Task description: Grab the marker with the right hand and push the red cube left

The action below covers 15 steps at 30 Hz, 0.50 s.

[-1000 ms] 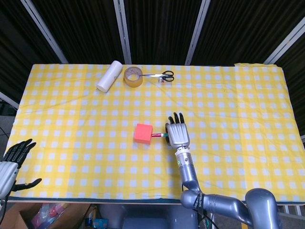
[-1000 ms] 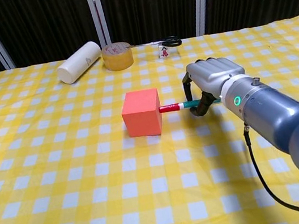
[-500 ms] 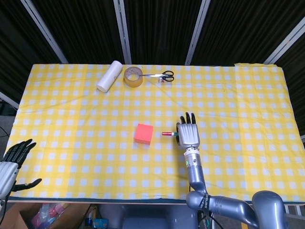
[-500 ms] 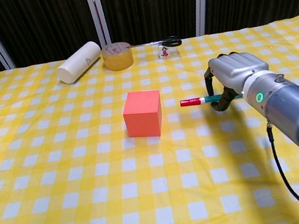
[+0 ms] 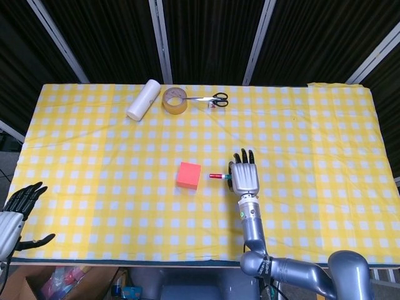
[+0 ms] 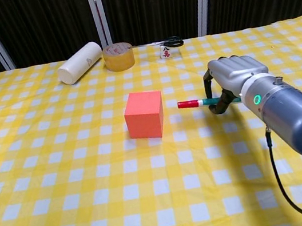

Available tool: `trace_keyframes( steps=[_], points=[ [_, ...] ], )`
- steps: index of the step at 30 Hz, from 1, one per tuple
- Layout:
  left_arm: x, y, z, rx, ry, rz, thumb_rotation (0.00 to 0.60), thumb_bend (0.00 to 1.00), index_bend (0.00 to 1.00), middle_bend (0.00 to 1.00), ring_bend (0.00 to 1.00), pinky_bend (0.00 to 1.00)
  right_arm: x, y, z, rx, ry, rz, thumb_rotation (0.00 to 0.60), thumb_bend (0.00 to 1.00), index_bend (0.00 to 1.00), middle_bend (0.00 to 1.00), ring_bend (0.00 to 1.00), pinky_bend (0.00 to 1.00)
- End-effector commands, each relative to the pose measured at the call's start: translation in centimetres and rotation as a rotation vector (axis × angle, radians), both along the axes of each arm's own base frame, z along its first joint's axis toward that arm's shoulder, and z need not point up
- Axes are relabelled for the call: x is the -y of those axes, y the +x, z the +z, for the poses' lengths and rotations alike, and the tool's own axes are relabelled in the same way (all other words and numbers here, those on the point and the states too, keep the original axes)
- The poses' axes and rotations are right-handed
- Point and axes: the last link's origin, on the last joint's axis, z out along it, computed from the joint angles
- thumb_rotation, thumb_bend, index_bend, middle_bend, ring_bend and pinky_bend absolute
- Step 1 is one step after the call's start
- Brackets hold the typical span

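Observation:
The red cube [image 5: 188, 175] [image 6: 144, 114] sits near the middle of the yellow checked table. My right hand [image 5: 244, 177] [image 6: 231, 79] is to its right and grips the marker [image 6: 196, 103] [image 5: 217, 177], a green barrel with a red cap pointing left at the cube. A small gap separates the cap from the cube's right face. My left hand [image 5: 17, 209] hangs off the table's front left corner with fingers spread, holding nothing.
Along the far edge lie a white roll [image 5: 143, 99] [image 6: 79, 62], a tape ring [image 5: 174, 101] [image 6: 118, 57], black-handled scissors [image 5: 212, 99] [image 6: 168, 43] and a small white tile [image 6: 166, 52]. A box of clutter [image 5: 56, 282] sits below the table's front left.
A second ago the marker's cap touched the cube; my right hand then drew back right, and has now shifted slightly left again. The cube stayed put.

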Motion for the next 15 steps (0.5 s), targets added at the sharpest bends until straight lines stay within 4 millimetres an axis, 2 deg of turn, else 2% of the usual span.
trace_keyframes(
  steps=[1, 15],
  points=[
    [-0.1, 0.0, 0.1, 0.002, 0.002, -0.001, 0.600, 0.00, 0.00, 0.00, 0.00, 0.00, 0.2, 1.1, -0.7, 0.020, 0.014, 0.002, 0.600, 0.49, 0.58, 0.22, 0.04, 0.00],
    [0.0, 0.2, 0.2, 0.015, -0.005, -0.003, 0.600, 0.00, 0.00, 0.00, 0.00, 0.00, -0.3, 6.2, -4.3, 0.053, 0.078, 0.074, 0.600, 0.49, 0.58, 0.23, 0.04, 0.00]
  ],
)
